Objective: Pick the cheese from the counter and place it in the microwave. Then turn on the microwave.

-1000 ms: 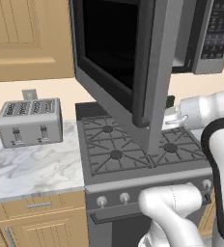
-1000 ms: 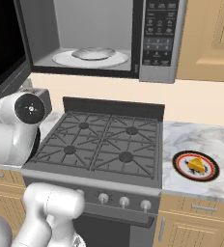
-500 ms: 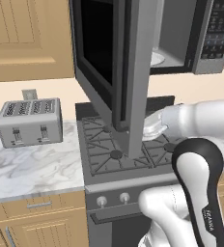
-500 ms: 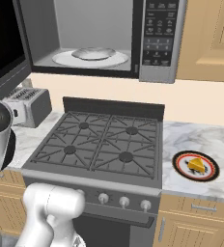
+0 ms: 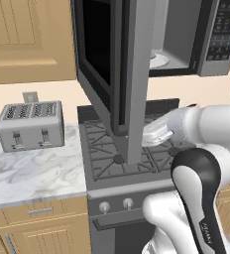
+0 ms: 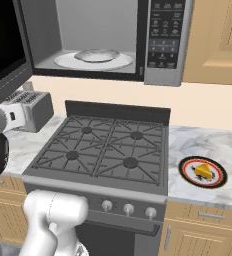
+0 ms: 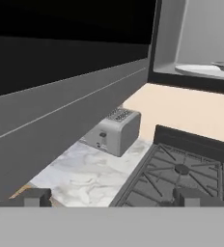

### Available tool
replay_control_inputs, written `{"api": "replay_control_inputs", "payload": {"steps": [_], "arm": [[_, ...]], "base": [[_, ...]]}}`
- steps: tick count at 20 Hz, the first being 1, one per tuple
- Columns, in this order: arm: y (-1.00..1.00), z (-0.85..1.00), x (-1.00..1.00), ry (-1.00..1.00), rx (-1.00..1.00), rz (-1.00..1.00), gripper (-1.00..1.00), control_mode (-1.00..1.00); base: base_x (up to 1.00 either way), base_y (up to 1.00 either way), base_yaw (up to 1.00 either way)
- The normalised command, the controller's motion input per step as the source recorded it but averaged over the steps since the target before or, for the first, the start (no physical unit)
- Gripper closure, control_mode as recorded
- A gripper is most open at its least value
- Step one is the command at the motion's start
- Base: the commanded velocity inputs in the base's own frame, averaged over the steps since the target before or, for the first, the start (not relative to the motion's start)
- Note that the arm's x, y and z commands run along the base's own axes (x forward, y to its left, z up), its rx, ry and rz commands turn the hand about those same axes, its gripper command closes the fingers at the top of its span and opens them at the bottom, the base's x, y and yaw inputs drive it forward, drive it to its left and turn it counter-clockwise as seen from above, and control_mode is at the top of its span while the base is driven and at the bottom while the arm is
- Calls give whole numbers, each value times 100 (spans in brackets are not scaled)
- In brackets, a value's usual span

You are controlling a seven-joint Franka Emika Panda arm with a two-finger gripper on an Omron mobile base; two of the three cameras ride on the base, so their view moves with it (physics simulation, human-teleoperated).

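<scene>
While the microwave (image 6: 100,42) door (image 5: 118,74) hangs wide open, cheese (image 6: 204,171) sits on the red-rimmed plate (image 6: 188,176) on the counter (image 6: 208,145) right of the stove (image 6: 108,150). Gripper (image 7: 111,197) spread fully, holding nothing, facing the toaster (image 7: 115,130).

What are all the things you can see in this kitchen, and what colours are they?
cheese: one, yellow-orange, on the plate.
plate: one, dark with red rim, on the counter right of the stove.
counter: white-grey marble, either side of the stove.
stove: one, black, below the microwave.
microwave: one, grey, above the stove, door open.
turntable: one, white, inside the microwave.
toaster: one, silver, on the counter left of the stove.
cabinets: light wood.
claw: one, dark tips, open, empty.
</scene>
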Motion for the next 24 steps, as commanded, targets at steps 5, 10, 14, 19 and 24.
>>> {"api": "replay_control_inputs", "payload": {"steps": [5, 10, 14, 19, 24], "arm": [[-42, -19, 0, -4, 0, -22, -100, -100], [-20, -36, 2, 0, 0, -37, -100, -100], [-25, -36, 4, 0, 0, -36, -100, -100], [-60, -24, 20, 0, 0, -22, -100, -100], [-61, -25, 26, 0, 1, -14, -100, -100]], "base": [[0, 0, 0], [0, 0, 0], [0, 0, 0], [0, 0, 0], [0, 0, 0]]}}
